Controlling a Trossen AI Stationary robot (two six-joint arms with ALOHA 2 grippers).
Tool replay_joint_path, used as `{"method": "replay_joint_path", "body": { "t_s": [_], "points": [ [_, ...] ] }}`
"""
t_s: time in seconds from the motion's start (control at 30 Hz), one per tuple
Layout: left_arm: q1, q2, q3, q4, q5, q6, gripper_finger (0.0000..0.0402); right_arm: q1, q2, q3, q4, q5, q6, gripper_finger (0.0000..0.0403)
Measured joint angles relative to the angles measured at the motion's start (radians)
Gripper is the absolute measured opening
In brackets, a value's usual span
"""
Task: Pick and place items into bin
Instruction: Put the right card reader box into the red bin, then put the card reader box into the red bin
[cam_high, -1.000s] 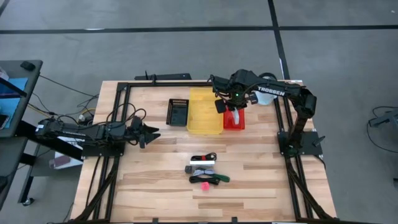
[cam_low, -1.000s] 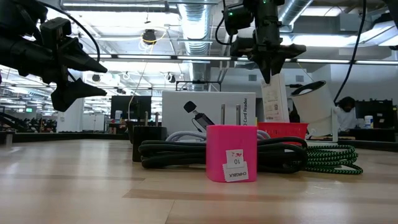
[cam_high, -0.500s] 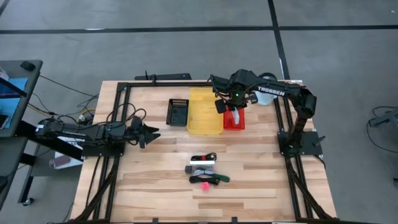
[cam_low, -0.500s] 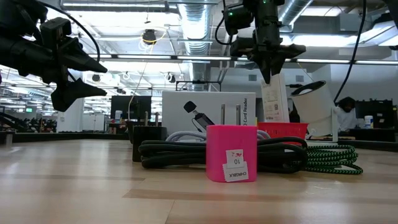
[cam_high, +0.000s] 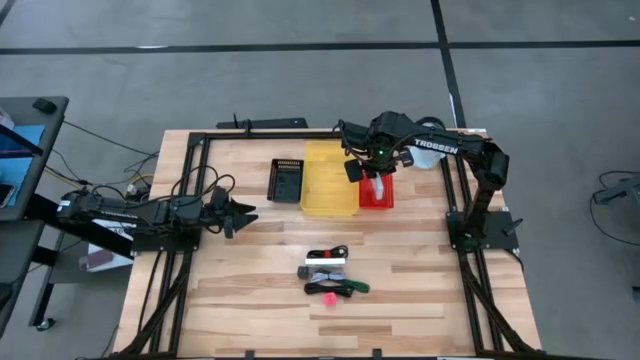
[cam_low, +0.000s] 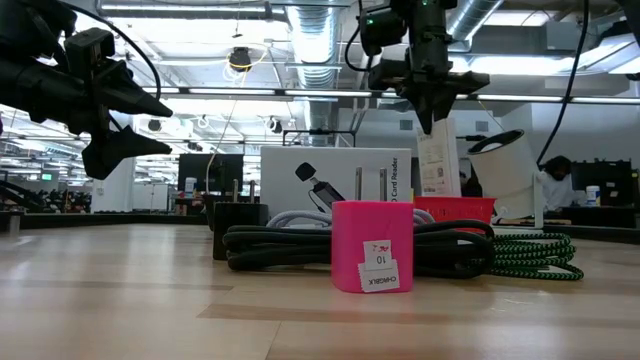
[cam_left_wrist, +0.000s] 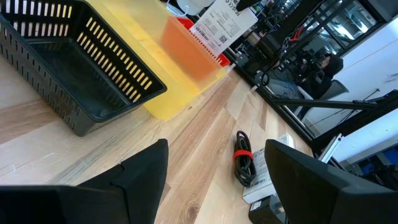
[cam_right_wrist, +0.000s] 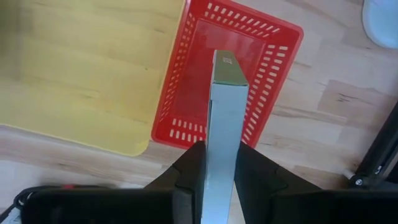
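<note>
While my right gripper (cam_right_wrist: 219, 163) pinches a white flat box (cam_right_wrist: 225, 118) over the red basket (cam_right_wrist: 281, 43), cables (cam_high: 338, 288), a pink block (cam_low: 372, 258) and more wait on the tabletop (cam_high: 250, 290), my left gripper (cam_left_wrist: 214, 171) idle, fingers wide.

The right arm (cam_high: 440, 148) carries the white word "TROSSEN" along its upper link in the high view. In the low view, the pink block (cam_low: 373, 245) has a small white label reading "10" with a line of print below it, too small to make out. The white box (cam_low: 335, 185) behind it shows "Card Reader" printed sideways. The white package (cam_left_wrist: 224, 23) in the left wrist view bears a barcode and print too fine to read.
</note>
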Motion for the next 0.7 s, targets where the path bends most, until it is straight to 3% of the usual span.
{"method": "replay_joint_path", "body": {
  "t_s": [0.43, 0.7],
  "points": [
    [0.0, 0.0, 0.0, 0.0, 0.0, 0.0, 0.0258, 0.0, 0.01, -0.001, -0.003, -0.006, -0.007, 0.0073],
    [0.0, 0.0, 0.0, 0.0, 0.0, 0.0, 0.0258, 0.0, 0.011, -0.001, -0.01, -0.005, 0.008, 0.0153]
  ]
}}
